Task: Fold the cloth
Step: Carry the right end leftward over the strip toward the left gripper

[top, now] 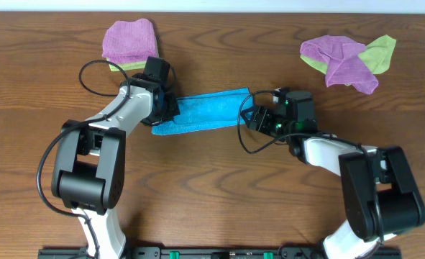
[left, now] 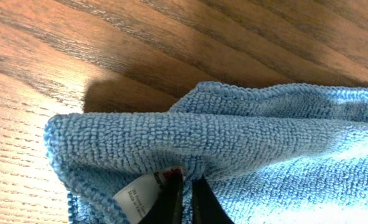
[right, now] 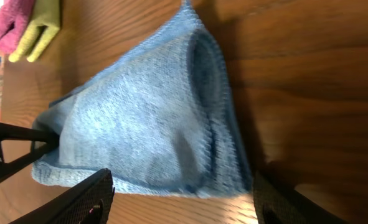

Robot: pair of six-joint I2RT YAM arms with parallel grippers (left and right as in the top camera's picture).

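Observation:
The sky-blue cloth lies folded into a long narrow strip across the middle of the table. My left gripper is at its left end, fingers shut on the cloth's edge beside a white care label; the pinch shows in the left wrist view. My right gripper is at the cloth's right end, fingers wide open and apart from the cloth. In the right wrist view the open fingers frame the cloth's near edge, and the left gripper shows at the far end.
A purple cloth on a light green one lies at the back left, close to the left arm. A crumpled purple and light green pile lies at the back right. The wooden table stretches toward the front.

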